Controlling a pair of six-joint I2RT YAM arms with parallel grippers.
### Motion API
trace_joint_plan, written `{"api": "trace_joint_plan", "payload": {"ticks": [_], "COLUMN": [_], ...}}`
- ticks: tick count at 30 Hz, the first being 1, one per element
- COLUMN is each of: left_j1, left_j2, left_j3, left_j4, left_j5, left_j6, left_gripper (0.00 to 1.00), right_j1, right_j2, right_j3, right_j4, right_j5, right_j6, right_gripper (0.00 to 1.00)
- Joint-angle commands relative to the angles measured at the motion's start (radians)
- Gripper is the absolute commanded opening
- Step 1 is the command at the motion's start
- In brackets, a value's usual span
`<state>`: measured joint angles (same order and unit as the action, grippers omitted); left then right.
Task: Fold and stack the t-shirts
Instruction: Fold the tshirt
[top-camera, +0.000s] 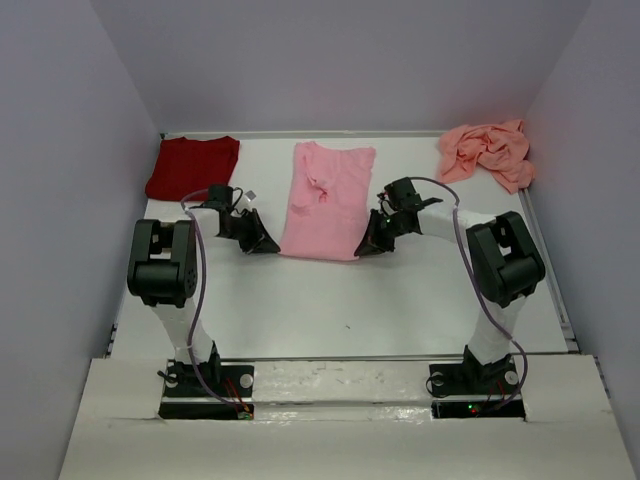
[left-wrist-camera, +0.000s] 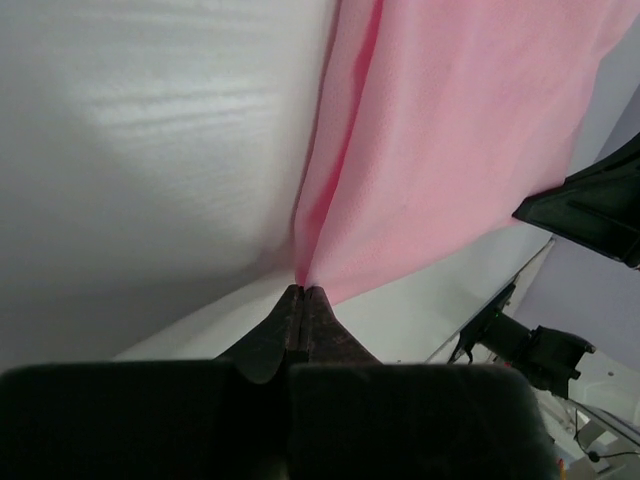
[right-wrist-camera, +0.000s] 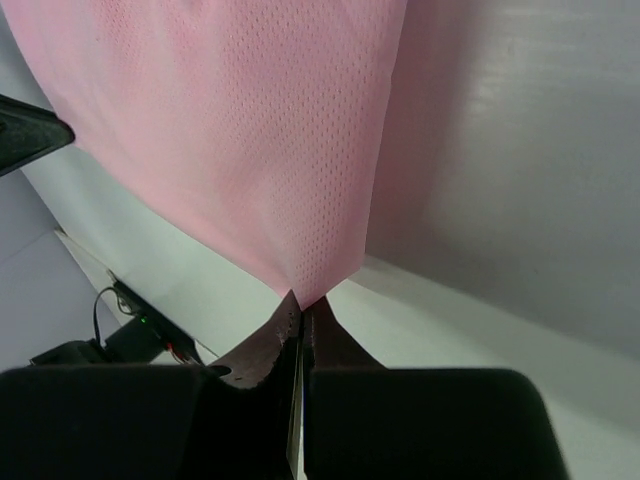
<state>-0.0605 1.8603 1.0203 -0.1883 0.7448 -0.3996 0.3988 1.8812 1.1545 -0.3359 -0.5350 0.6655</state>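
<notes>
Top external view: the white bench (top-camera: 400, 300) carries all three t-shirts, well apart, with no stack yet. The light pink tee (top-camera: 325, 205) lies mid-bench as a long strip, its sides apparently turned in and the crosswise fold not yet made. The salmon-pink tee (top-camera: 488, 152) sits crumpled in the far right corner. The dark red tee (top-camera: 192, 165) is a compact rectangle at far left and looks folded. The left gripper (top-camera: 268, 243) pinches the pink tee's near left corner, and the right gripper (top-camera: 368, 245) pinches its near right corner. Judgement: roughly a third done.

Right gripper (right-wrist-camera: 302, 305) pinching pink t-shirt (right-wrist-camera: 250, 130) corner
</notes>
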Motion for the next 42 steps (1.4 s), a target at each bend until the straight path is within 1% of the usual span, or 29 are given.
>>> {"api": "trace_joint_plan", "payload": {"ticks": [1,6,8,10,11,14,15,20,24,26,30,34,42], "left_j1": [-0.024,-0.079,-0.128,-0.165,-0.2,-0.243,-0.252,-0.265,-0.266,-0.266,-0.266,-0.266,-0.266], "left_j2": [-0.124,-0.206,-0.242,-0.297,-0.312,-0.392,-0.439,-0.579,-0.651,-0.671,-0.688,-0.668,-0.583], "left_j3": [-0.052,-0.153,-0.186,-0.203,-0.204,-0.209,-0.213,-0.223,-0.226,-0.229,-0.227,-0.201,-0.072], "left_j4": [-0.108,-0.103,-0.103,-0.124,-0.137,-0.191,-0.203,-0.304,-0.353,-0.369,-0.366,-0.361,-0.373], "left_j5": [-0.01,0.021,0.027,0.021,0.018,-0.001,-0.013,-0.035,-0.051,-0.058,-0.061,-0.062,-0.079], "left_j6": [0.054,0.024,-0.007,-0.033,-0.038,-0.056,-0.067,-0.082,-0.096,-0.105,-0.122,-0.122,-0.094], "left_gripper": [0.0,0.0,0.0,0.0,0.0,0.0,0.0,0.0,0.0,0.0,0.0,0.0,0.0], "right_j1": [-0.003,-0.003,-0.003,-0.003,-0.003,-0.003,-0.003,-0.003,-0.003,-0.003,-0.003,-0.003,-0.003], "right_j2": [-0.045,-0.051,-0.047,-0.06,-0.071,-0.109,-0.134,-0.209,-0.292,-0.335,-0.355,-0.343,-0.278], "right_j3": [0.063,0.077,0.082,0.085,0.083,0.068,0.06,0.005,-0.01,-0.003,0.042,0.094,0.206], "right_j4": [-0.258,-0.342,-0.4,-0.46,-0.475,-0.531,-0.541,-0.62,-0.661,-0.673,-0.673,-0.649,-0.638], "right_j5": [-0.002,-0.032,-0.065,-0.066,-0.065,-0.063,-0.069,-0.092,-0.097,-0.094,-0.097,-0.12,-0.137], "right_j6": [-0.132,-0.207,-0.227,-0.257,-0.267,-0.293,-0.302,-0.326,-0.33,-0.33,-0.323,-0.303,-0.313], "right_gripper": [0.0,0.0,0.0,0.0,0.0,0.0,0.0,0.0,0.0,0.0,0.0,0.0,0.0]}}
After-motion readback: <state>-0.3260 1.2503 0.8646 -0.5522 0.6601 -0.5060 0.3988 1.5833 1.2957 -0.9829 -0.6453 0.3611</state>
